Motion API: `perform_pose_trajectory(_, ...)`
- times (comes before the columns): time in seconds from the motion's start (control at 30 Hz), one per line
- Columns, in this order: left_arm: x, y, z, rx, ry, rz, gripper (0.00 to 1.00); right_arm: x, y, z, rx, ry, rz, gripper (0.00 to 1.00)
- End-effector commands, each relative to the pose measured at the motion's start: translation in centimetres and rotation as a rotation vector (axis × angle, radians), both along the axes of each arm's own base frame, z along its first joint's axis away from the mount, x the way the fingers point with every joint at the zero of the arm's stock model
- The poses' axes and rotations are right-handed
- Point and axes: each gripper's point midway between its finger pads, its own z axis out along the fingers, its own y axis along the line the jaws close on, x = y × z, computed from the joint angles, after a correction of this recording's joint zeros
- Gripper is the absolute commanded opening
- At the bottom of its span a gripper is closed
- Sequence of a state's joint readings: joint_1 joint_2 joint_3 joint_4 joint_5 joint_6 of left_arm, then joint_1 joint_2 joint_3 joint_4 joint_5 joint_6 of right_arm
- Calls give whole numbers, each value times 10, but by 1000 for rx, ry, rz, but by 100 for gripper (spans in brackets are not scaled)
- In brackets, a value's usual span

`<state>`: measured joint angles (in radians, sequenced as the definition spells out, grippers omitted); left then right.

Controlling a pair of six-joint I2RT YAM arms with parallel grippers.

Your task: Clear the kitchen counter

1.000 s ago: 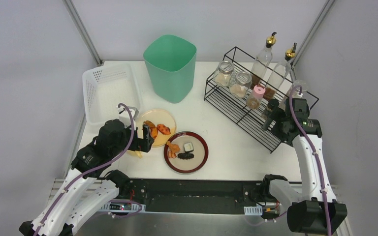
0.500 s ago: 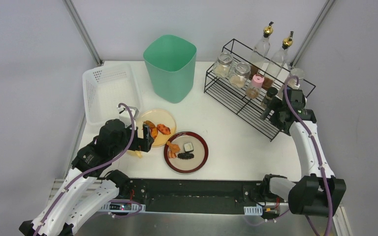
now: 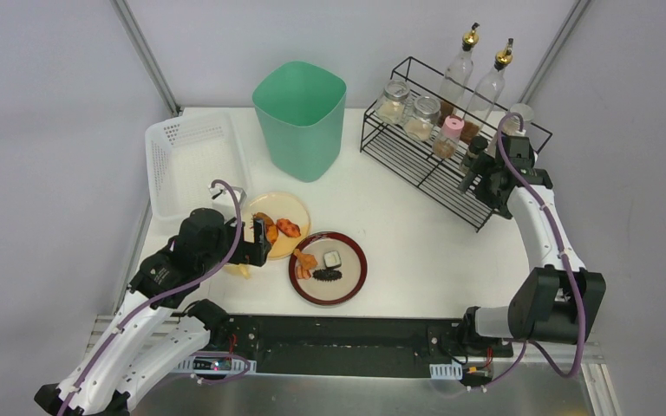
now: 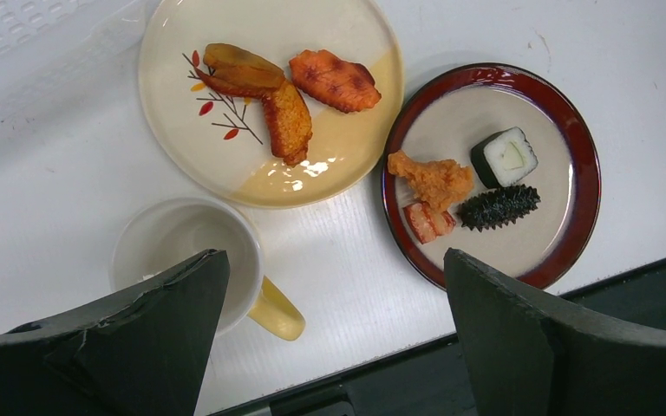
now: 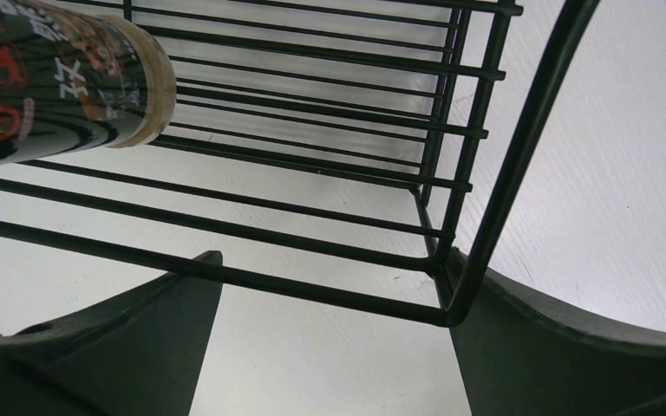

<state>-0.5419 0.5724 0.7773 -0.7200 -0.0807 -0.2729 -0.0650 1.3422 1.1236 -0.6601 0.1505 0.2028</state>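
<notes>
The white kitchen counter point(image 3: 399, 251) holds a cream plate point(image 3: 299, 208) with a chicken wing and an orange piece, a red-rimmed plate point(image 3: 353, 269) with sushi, shrimp and a fried piece, and a white mug with a yellow handle point(image 3: 241, 269). My left gripper point(image 3: 260, 241) is open and empty above them. In the left wrist view it point(image 4: 336, 260) hangs over the mug point(image 4: 173, 243), between the cream plate point(image 4: 347, 35) and the red plate point(image 4: 585, 173). My right gripper point(image 3: 477, 182) is open at the near right corner of the black wire rack point(image 3: 416, 169).
The rack holds jars, a pink-capped shaker and two oil bottles. In the right wrist view its front rail point(image 5: 286, 285) crosses my open gripper point(image 5: 334, 260), with a labelled bottle point(image 5: 61, 82) at the upper left. A green bin point(image 3: 301, 117) and a white perforated basket point(image 3: 192, 160) stand at the back.
The right gripper and the wire rack have moved together toward the back of the counter. The left arm has barely moved.
</notes>
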Motion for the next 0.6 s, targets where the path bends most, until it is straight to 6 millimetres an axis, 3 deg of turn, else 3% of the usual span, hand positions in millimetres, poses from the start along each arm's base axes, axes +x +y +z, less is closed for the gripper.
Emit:
perform_pose_trajectory(0.0, 4, 2, 9, 8, -25, 14, 100, 42, -10, 43, -3, -196, -68, 97)
perform_pose_trajectory(0.2, 6, 3, 7, 15, -17, 26, 100, 33, -1, 63, 37, -219, -47, 99)
perform_pose_trajectory(0.4, 9, 8, 7, 28, -22, 55, 100, 9, 9, 77, 55, -229, -10, 99)
perform_pose_trajectory(0.57, 10, 8, 8, 17, -17, 73, 100, -12, 42, 94, 105, -282, 79, 99)
